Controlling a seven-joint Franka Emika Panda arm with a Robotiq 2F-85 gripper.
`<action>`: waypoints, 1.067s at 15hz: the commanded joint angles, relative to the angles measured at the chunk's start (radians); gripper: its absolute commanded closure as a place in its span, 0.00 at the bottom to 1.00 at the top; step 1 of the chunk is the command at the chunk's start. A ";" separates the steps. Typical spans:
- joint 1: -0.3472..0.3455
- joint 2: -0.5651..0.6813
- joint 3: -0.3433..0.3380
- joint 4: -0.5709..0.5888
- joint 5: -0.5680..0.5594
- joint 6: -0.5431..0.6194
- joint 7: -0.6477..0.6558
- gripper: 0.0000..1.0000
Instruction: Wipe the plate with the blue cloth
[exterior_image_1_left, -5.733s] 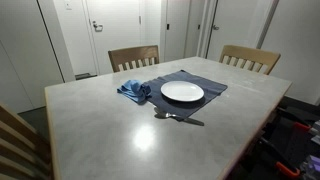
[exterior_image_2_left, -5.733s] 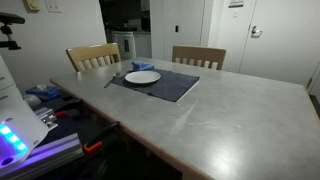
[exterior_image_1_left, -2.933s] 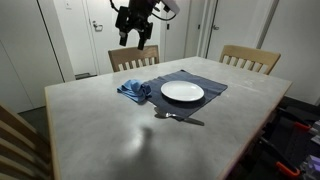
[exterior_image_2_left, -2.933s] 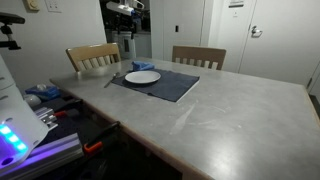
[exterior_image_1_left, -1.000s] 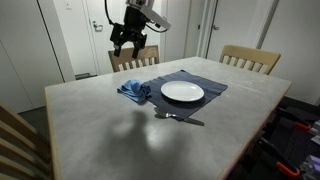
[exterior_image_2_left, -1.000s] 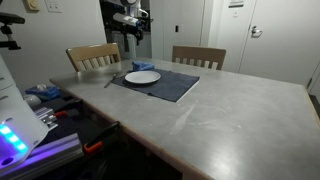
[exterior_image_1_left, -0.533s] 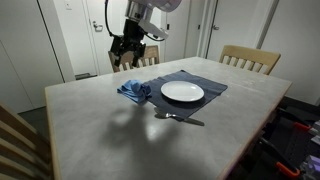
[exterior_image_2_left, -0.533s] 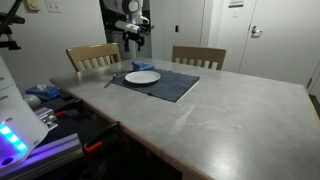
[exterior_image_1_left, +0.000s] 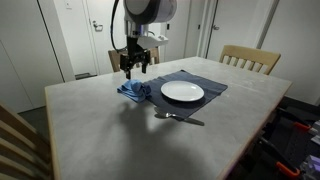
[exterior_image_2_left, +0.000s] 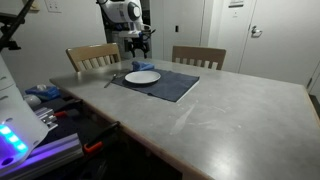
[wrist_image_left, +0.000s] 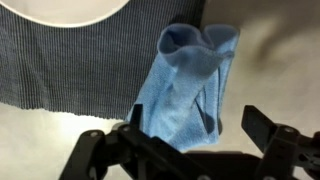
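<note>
A crumpled blue cloth (exterior_image_1_left: 134, 91) lies at the edge of a dark grey placemat (exterior_image_1_left: 212, 88), beside a white plate (exterior_image_1_left: 182, 92). In the other exterior view the cloth (exterior_image_2_left: 142, 67) shows behind the plate (exterior_image_2_left: 142, 77). My gripper (exterior_image_1_left: 133, 66) hangs open a little above the cloth. In the wrist view the cloth (wrist_image_left: 188, 80) fills the middle between my open fingers (wrist_image_left: 194, 125), with the plate's rim (wrist_image_left: 70, 12) at the top left. The gripper holds nothing.
A fork and spoon (exterior_image_1_left: 178, 118) lie on the table (exterior_image_1_left: 120, 140) in front of the placemat. Wooden chairs (exterior_image_1_left: 250, 58) stand at the far side and one (exterior_image_1_left: 18, 135) at the near left corner. Doors and walls are behind.
The arm has come down from high above and moved toward the cloth; the gripper now hangs just over it. The cloth and plate have not moved.
</note>
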 joint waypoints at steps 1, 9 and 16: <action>0.014 0.062 -0.007 0.115 -0.010 -0.228 0.073 0.00; -0.019 0.147 0.038 0.229 0.050 -0.266 0.068 0.00; -0.011 0.187 0.017 0.242 0.054 -0.239 0.123 0.02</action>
